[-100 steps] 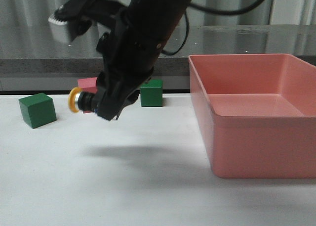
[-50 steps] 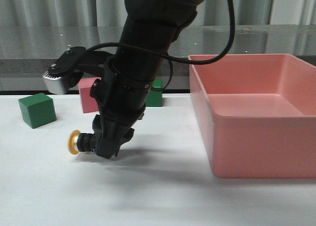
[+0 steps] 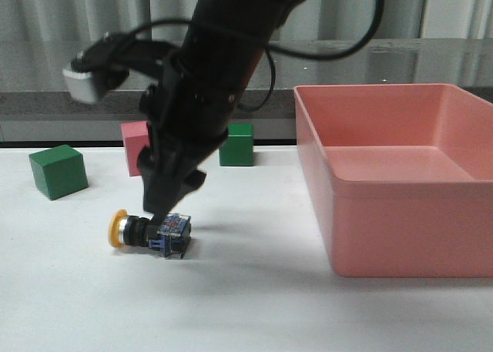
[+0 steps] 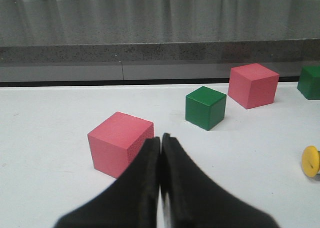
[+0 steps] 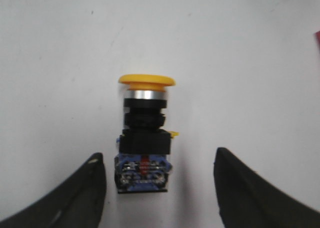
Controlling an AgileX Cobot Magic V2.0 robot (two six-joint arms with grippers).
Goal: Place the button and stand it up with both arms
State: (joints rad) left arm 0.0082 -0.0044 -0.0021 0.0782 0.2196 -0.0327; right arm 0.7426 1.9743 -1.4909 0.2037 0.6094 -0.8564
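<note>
Button [image 5: 144, 140], laid on its side on the white counter [image 3: 254, 290] between the spread fingers of the released right claw [image 5: 157, 188]; left claw [image 4: 161, 188] clenched, empty; placing judged done, standing upright required next.

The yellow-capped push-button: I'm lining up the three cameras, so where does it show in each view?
Front view: the yellow-capped push-button lies on its side on the white table, below the right hand.
Left wrist view: only its yellow cap shows, at the right edge.
Right wrist view: centre, between the open fingers, cap pointing away.
Shared landmark: the yellow cap itself.
</note>
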